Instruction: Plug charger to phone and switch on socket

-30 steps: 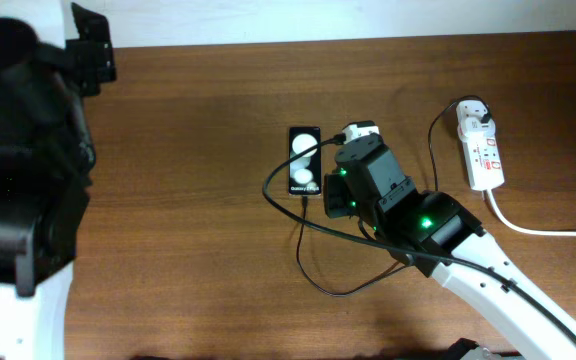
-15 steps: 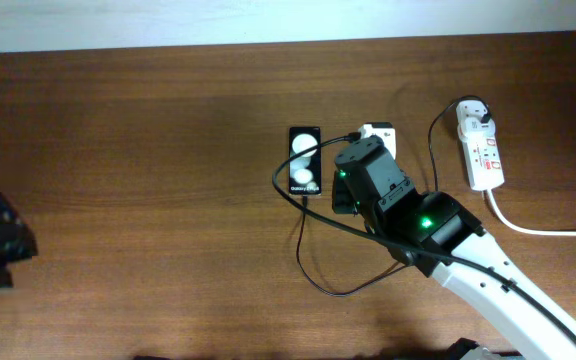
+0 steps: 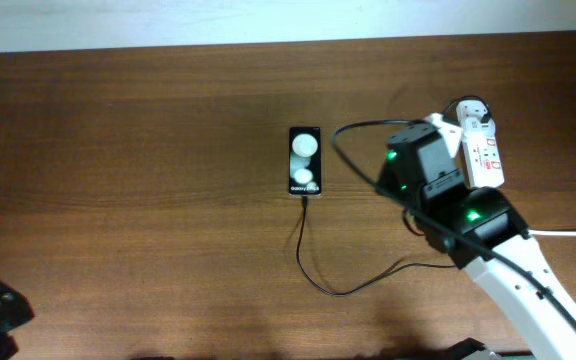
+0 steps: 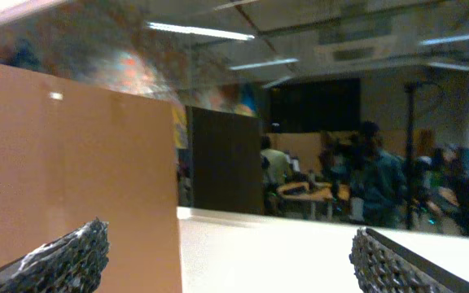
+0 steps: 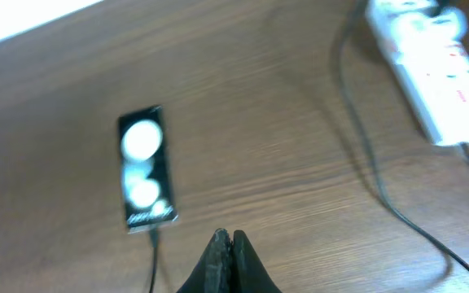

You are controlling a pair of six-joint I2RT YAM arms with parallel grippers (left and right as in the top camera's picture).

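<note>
Tabletop [image 3: 148, 150]: brown wood grain; carries the phone, charger and socket.
Right end effector [image 5: 228, 238]: clenched, fingertips pressed together with nothing between them; it hangs above the tabletop between phone and socket.
Left end effector [image 4: 226, 254]: released, fingers spread wide and empty; it faces the room, away from the tabletop.
Socket [image 3: 480, 150]: white strip with red markings, ahead and to the right of the right end effector, just beside it from overhead; switch position cannot be told.
Phone [image 3: 305, 160]: lies flat, face up, ahead and to the left of the right end effector, apart from it.
Charger [image 3: 299, 245]: its tip meets the phone's near edge; the cable loops past the right end effector toward the socket.
</note>
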